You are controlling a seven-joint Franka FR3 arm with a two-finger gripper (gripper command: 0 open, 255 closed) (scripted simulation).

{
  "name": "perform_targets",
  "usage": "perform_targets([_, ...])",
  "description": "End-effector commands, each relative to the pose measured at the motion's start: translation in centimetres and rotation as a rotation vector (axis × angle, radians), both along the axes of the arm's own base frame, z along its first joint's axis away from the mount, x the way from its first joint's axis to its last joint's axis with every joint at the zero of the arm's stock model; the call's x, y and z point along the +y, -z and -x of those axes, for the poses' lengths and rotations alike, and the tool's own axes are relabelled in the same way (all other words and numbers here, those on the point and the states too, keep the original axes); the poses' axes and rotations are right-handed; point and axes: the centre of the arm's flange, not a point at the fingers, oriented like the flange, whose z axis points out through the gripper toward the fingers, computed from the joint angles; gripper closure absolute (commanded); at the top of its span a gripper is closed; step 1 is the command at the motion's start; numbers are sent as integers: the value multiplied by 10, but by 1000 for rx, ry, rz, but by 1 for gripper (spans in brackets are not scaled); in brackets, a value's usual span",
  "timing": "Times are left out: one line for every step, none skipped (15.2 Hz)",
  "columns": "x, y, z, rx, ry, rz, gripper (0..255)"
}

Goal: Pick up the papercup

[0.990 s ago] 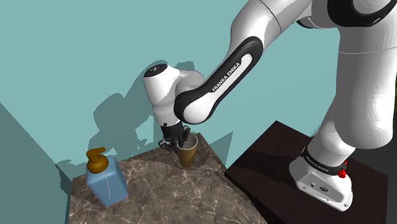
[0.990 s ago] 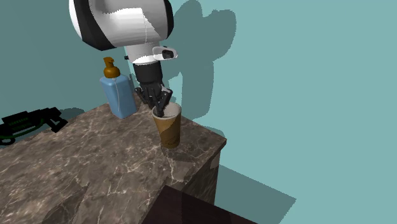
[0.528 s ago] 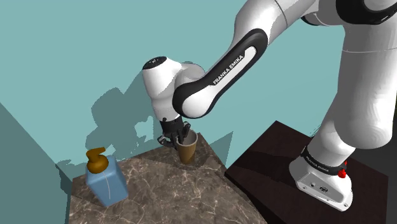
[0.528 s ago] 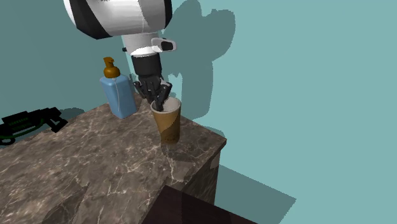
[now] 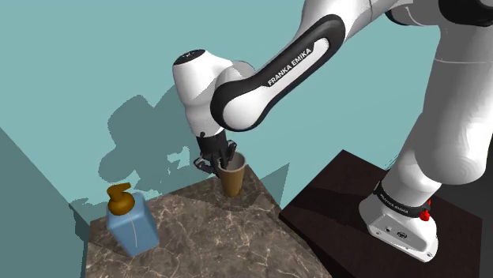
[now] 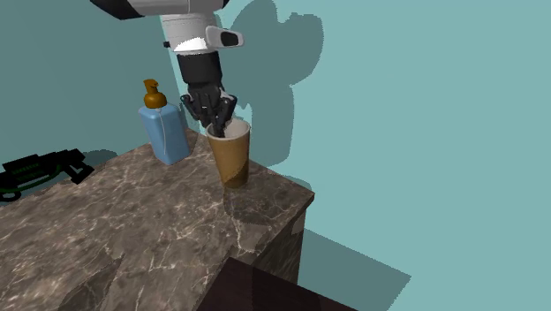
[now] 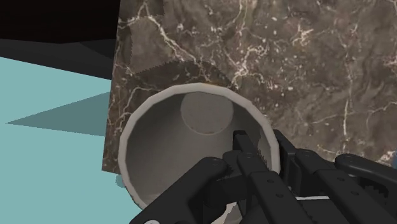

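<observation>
The brown, white-veined marble surface (image 6: 132,234) bears a blue bottle (image 6: 169,134). The bottle stands upright near a back corner, brown pump on top.

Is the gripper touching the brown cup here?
Touching. In the wrist view the gripper pinches the wall of the cup, one finger inside the rim, one outside.

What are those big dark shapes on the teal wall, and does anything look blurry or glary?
Shoulder view: they are hard-edged shadows of the arm falling on the wall; there is no glare. Second exterior view: the same kind of shadow looms on the wall behind the cup. Wrist view: the cup's shadow darkens the marble top and has a jagged edge; nothing looks blurred.
</observation>
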Motion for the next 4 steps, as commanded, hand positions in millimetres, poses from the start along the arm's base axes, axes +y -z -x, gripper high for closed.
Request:
perform_targets([1,-11,1,0,0,0,255])
perform_targets([1,-16,1,0,0,0,255])
perform_targets([1,-17,1,0,0,0,255])
perform_targets([1,-17,1,0,0,0,255])
